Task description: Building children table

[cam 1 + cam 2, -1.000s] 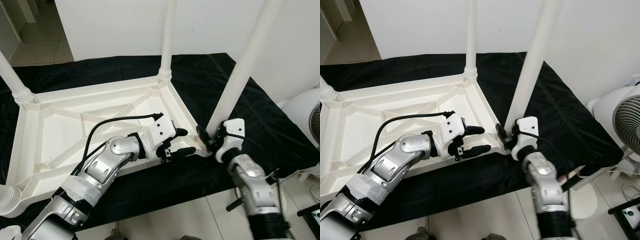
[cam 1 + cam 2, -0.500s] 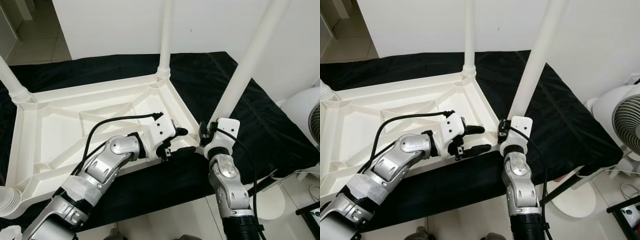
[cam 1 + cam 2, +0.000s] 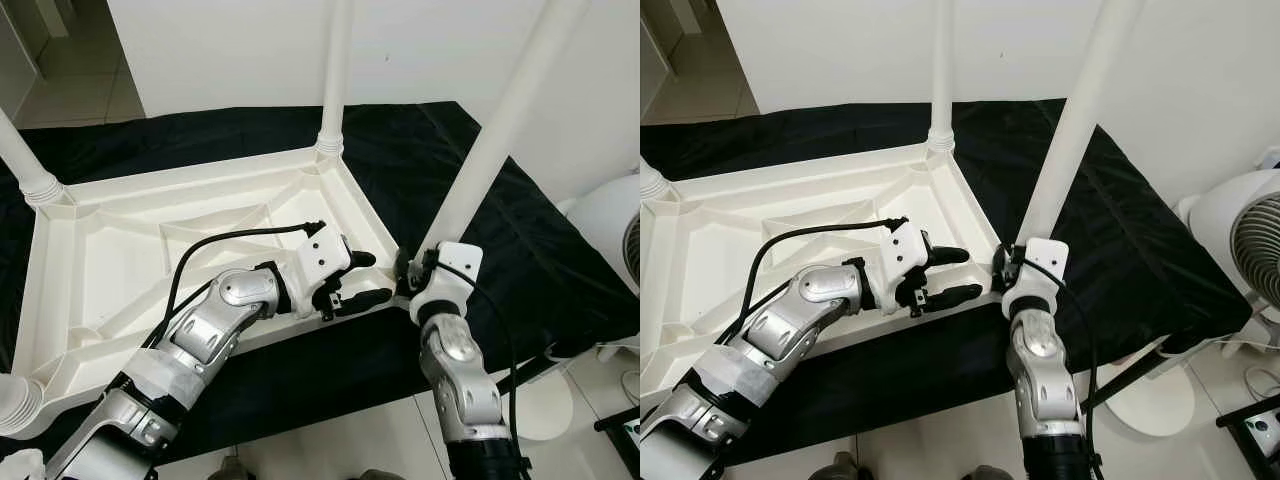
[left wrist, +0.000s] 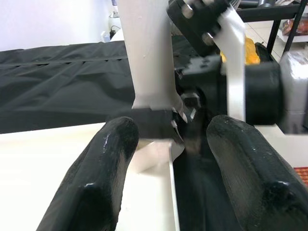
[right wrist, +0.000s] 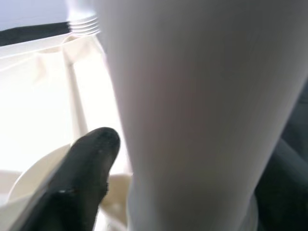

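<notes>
table: white plastic child's table top (image 3: pixel 150 250) lies upside down on a black cloth (image 3: pixel 520 250), ribbed underside up; white legs stand at its corners.
key leg: long white plastic table leg (image 3: pixel 495 130) at the near right corner, base at the corner socket, long axis rising and leaning up toward the right, away from the robot.
right gripper: right gripper (image 3: pixel 408 272) is at the base of that leg, nearer to it than the other arm; right wrist view has the leg pressed close along one black finger (image 5: pixel 82 178), second finger hidden, so cannot tell if the jaws clamp the leg.
left gripper: left gripper (image 3: pixel 360 280) hovers over the table's near right rim, just beside the socket; fingers point right at the leg base.
left jaws: wide apart, holding nothing; left wrist view shows both pads (image 4: pixel 108 163) framing the leg base, not touching.
next move judged: seating or twisting the leg into the socket, right arm driving.
</notes>
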You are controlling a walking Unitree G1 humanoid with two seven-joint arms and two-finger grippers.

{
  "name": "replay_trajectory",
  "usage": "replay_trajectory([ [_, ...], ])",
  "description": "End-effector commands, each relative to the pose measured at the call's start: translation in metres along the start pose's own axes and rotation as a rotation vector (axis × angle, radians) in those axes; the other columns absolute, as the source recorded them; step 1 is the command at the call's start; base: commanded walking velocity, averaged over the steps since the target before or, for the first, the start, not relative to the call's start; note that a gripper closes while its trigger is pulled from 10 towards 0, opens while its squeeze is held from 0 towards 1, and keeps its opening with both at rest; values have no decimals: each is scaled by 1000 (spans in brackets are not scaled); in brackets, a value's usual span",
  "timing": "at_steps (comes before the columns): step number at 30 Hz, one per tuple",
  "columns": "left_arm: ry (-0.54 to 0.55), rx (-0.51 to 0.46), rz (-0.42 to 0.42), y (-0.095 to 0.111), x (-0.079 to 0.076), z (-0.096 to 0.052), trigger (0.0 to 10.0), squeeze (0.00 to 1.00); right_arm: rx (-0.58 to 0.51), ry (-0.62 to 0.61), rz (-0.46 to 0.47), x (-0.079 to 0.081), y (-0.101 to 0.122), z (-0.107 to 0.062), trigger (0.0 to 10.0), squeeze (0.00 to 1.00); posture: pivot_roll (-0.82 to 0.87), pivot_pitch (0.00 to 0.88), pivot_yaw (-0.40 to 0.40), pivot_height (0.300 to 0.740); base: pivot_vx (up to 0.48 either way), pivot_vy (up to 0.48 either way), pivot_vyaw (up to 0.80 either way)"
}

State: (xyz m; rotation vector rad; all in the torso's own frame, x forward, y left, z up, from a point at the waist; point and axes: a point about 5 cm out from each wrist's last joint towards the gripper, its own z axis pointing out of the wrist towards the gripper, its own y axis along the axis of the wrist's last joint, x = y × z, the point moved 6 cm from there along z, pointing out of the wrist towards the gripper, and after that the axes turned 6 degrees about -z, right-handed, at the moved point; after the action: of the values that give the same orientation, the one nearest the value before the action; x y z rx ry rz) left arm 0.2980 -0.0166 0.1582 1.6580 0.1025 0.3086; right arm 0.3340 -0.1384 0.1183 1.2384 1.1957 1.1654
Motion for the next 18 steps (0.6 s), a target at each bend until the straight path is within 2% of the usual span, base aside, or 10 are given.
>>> replay_trajectory([
  [1,-110,13,19,1,-10,0,10000,0,-15,63,19,1,0,-4,10000,1000,-25,0,-11,740,0,0,0],
  [4,-110,12,19,1,-10,-1,10000,0,-13,83,14,-1,-1,-5,10000,1000,-24,0,-11,740,0,0,0],
  [5,-114,11,17,1,-12,-1,10000,0,-30,152,-44,-5,-1,-8,10000,0,-24,0,-15,740,0,0,0],
  [6,-114,11,17,1,-12,-1,10000,0,-30,152,-44,-5,-1,-8,10000,0,-24,0,-15,740,0,0,0],
  [8,-118,8,12,1,-14,-1,10000,0,-37,259,-117,-14,-1,-12,10000,0,-25,0,-15,740,0,0,0],
  [9,-118,8,12,1,-14,-1,10000,0,-37,259,-117,-14,-1,-12,10000,0,-25,0,-15,740,0,0,0],
  [10,-119,7,12,1,-14,0,10000,0,-44,309,-150,-21,2,-11,10000,0,-26,0,-17,740,0,0,0],
  [16,-121,6,13,1,-14,0,10000,0,-63,379,-194,-23,9,-8,10000,0,-29,0,-16,740,0,0,0],
  [18,-123,5,15,2,-14,1,10000,0,-79,441,-240,-21,15,-3,10000,0,-28,0,-17,740,0,0,0],
])
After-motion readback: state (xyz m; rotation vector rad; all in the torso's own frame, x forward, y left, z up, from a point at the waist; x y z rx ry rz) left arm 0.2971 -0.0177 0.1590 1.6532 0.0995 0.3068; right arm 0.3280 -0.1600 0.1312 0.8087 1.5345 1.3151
